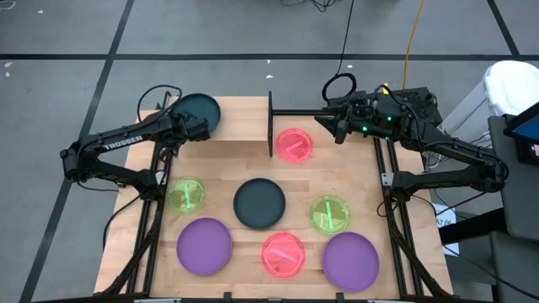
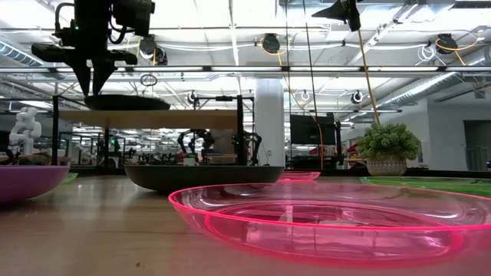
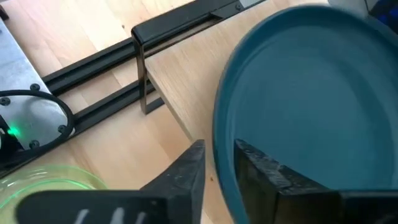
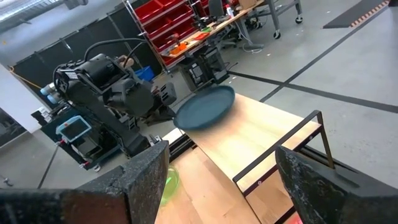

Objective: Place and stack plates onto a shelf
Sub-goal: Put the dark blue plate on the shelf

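A dark teal plate (image 1: 195, 112) lies on the left end of the shelf (image 1: 240, 126), a light-wood board with black end panels. My left gripper (image 3: 219, 146) slants down at the plate's near rim and is slightly open. One finger stands outside the rim and the other over the plate's inside. In the low view the plate (image 2: 126, 102) rests on the shelf top under that gripper (image 2: 96, 86). My right gripper (image 4: 222, 149) is open with nothing between its fingers. It hovers level off the shelf's right end (image 1: 337, 128). My left gripper straddles the teal plate's near rim (image 3: 219, 180). A sliver of wood shows between the outer finger (image 3: 186, 177) and the rim. Whether the inner finger (image 3: 267, 177) touches the plate's inside, I cannot tell. The plate lies on the shelf.
A pink plate (image 1: 295, 145) lies on the table beside the shelf's right panel. On the near table lie two green plates (image 1: 186, 195) (image 1: 330, 214), a dark plate (image 1: 258, 203), two purple plates (image 1: 205, 246) (image 1: 350, 261) and a pink plate (image 1: 283, 254).
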{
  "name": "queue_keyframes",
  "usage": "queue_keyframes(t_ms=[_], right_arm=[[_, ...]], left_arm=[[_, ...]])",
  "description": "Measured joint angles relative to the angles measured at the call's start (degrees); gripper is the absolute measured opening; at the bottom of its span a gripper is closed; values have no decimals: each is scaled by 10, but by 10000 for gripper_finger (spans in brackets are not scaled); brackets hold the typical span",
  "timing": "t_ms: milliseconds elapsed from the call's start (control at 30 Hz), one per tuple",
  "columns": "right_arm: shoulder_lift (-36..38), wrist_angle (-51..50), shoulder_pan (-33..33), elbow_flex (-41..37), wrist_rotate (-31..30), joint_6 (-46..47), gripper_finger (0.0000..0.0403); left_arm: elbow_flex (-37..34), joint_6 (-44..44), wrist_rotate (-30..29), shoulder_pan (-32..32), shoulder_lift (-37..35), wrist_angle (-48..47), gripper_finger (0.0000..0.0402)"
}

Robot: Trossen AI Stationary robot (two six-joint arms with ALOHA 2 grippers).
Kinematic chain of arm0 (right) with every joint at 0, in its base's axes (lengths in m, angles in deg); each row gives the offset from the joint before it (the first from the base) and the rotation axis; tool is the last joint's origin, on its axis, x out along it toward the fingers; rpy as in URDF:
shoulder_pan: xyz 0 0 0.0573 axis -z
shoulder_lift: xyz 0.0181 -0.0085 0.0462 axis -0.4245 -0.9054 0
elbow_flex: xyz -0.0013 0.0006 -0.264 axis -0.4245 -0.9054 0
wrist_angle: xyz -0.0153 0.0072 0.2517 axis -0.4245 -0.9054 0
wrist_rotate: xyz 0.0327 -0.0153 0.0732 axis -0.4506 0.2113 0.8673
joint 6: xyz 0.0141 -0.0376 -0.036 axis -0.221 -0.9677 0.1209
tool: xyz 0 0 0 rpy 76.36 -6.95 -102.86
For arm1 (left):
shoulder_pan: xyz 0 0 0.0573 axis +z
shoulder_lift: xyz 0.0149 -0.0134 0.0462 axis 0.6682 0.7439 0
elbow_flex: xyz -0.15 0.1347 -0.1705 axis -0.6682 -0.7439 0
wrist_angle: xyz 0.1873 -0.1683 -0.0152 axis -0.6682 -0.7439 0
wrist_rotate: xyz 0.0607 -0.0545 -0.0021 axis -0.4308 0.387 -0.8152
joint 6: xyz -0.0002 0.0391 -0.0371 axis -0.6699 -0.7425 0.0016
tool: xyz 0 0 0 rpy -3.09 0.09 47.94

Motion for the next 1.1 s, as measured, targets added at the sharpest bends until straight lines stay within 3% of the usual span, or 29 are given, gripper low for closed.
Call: queue_keyframes(t_ms=[200, 667, 767, 967, 1100], right_arm=[[0, 0, 0, 0, 0, 0, 272], [0, 0, 0, 0, 0, 31, 272], [0, 0, 0, 0, 0, 31, 272], [0, 0, 0, 0, 0, 40, 272], [0, 0, 0, 0, -27, 94, 272]], left_arm=[[0, -3, 0, -5, 0, 0, 130], [0, -71, -40, -105, -78, 5, 131], [0, -170, -54, -122, -100, 43, 131], [0, -534, -43, -163, -121, 210, 131], [0, -730, 5, -170, -112, 331, 131]])
